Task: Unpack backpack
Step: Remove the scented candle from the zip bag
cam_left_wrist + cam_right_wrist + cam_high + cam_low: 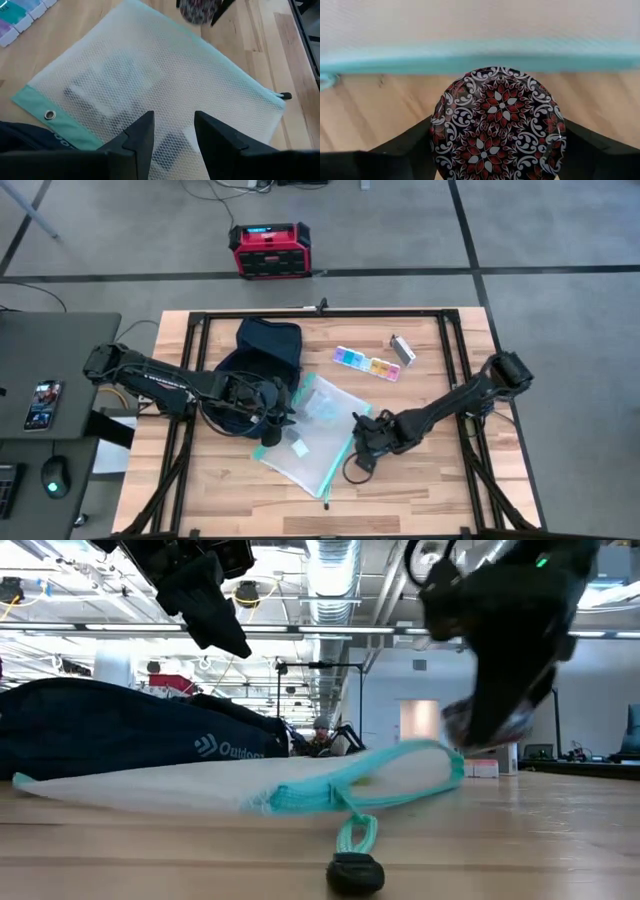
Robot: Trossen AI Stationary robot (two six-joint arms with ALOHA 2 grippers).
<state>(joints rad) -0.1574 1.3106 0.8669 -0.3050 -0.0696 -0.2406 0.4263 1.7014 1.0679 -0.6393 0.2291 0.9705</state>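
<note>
The dark navy backpack [262,348] lies on the table's far left part, its logo [205,747] facing the low view. In front of it a white mesh pouch [318,435] with teal edges lies flat, small items showing through the mesh [107,90]. My left gripper [174,126] hangs open above the pouch's near left part [277,427], touching nothing. At the pouch's right edge, my right gripper [365,438] is shut on a round disc [499,130] with a red, white and black flower pattern. My right gripper pinches the round disc by two opposite points of its rim [436,131], one finger [412,147] on each side. The fingers slant down from the table's right. The patterned face is turned up toward the wrist. The disc [478,728] is tilted, just above the pouch's teal edge [470,62].
A pastel pill organiser [366,363] and a small grey item [402,350] lie at the far right. The pouch's teal cord ends in a black stopper [355,873] near the front edge. A red-black box [268,250] stands on the floor beyond the table.
</note>
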